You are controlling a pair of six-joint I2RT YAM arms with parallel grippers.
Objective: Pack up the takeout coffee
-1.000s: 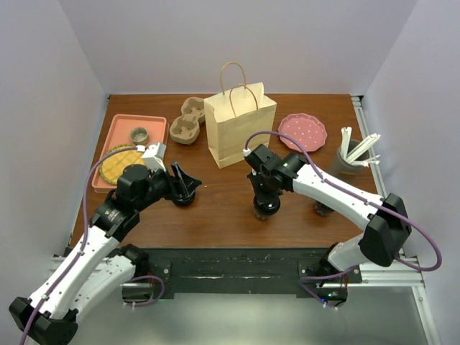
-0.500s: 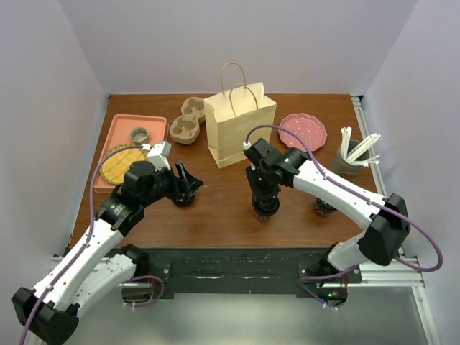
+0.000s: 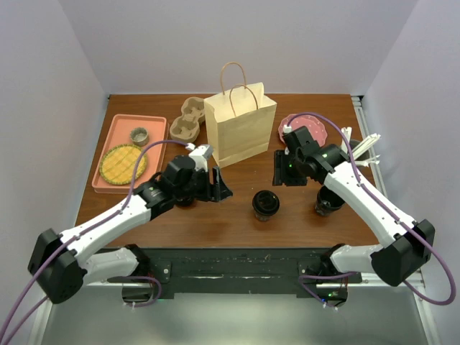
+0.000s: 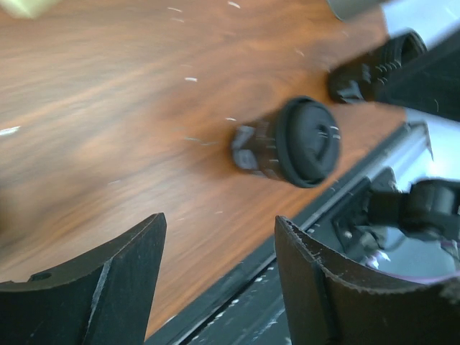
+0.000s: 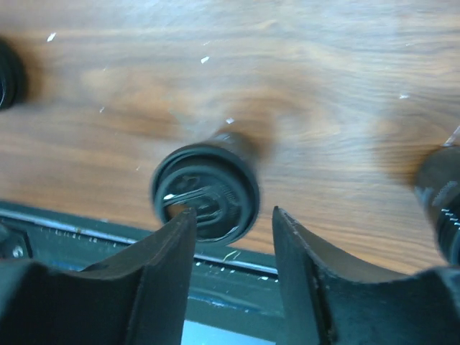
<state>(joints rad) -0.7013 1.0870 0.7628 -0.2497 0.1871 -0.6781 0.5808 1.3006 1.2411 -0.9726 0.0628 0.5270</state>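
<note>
1. top view: small black tapered disposable coffee cup with black plastic lid (image 3: 265,204). stands upright on the brown wooden surface (image 3: 230,224), near the front edge and between the two arms. neither arm touches it. the lid is on, presumably so it can be packed without spilling.
2. top view: tan paper bag with twisted handles (image 3: 241,133). upright behind the cup and well apart from it, mouth upward. probably where the cup is meant to go.
3. top view: left tool (image 3: 221,188). well above the surface to the left of the cup, spread and empty. it points toward the cup, which looks like lining up for a side grasp.
4. top view: right tool (image 3: 279,170). behind and to the right of the cup, spread, holding nothing. it stands clear, which leaves the cup open to the other arm.
5. top view: second black cup, open with no lid, upright at the right beside the right arm. tan moulded pulp cup carrier (image 3: 185,122) and coral plastic tray (image 3: 154,147) sit at the back left, away from the work.
6. left wrist view: the cup (image 4: 298,140) lies ahead, beyond the spread fingers (image 4: 108,287) and not between them.
7. right wrist view: blurred. the cup's lid (image 5: 205,194) shows past the parted fingers (image 5: 320,287), with no contact.
</note>
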